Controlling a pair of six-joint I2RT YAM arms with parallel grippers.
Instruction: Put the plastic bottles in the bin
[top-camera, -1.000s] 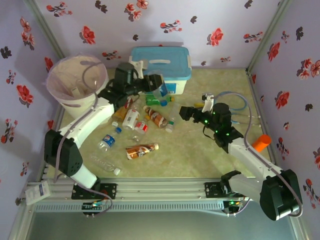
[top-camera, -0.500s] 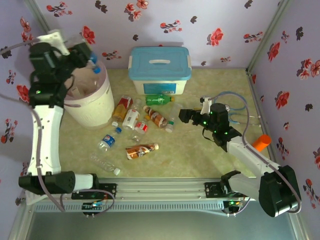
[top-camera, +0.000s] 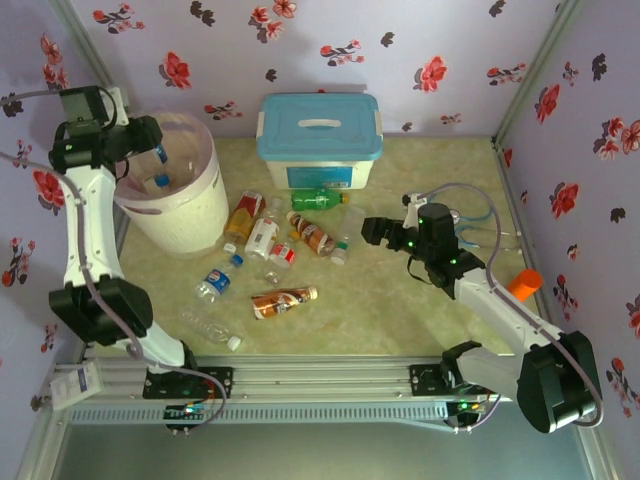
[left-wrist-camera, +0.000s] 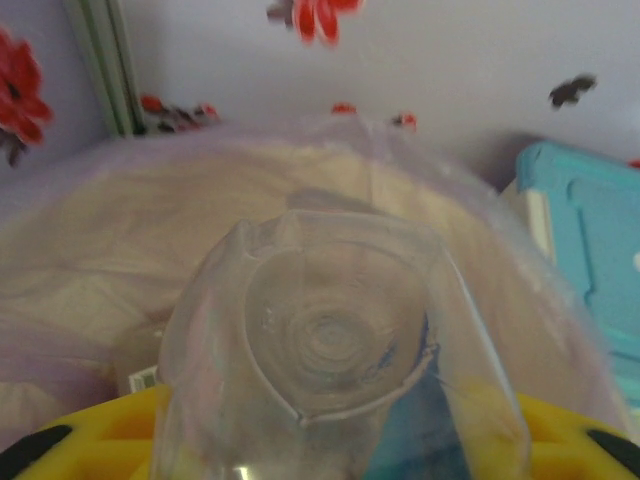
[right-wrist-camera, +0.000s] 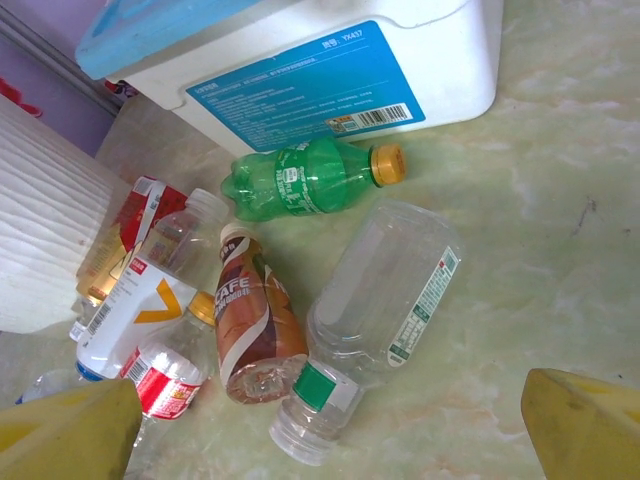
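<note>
Bottle (left-wrist-camera: 322, 345) gripped inside left end effector (top-camera: 148, 143).

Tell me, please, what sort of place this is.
Probably a robot test booth: floral walls enclose a small table, two arms are bolted to its rail, and bottles lie beside a bin.

Robot test booth — floral-papered walls (top-camera: 470, 40), aluminium frame rail (top-camera: 330, 380).

"CAFE" on brown bottle (right-wrist-camera: 250, 325), "YX437" on blue sticker (right-wrist-camera: 310, 85) of box (right-wrist-camera: 455, 55)
</note>
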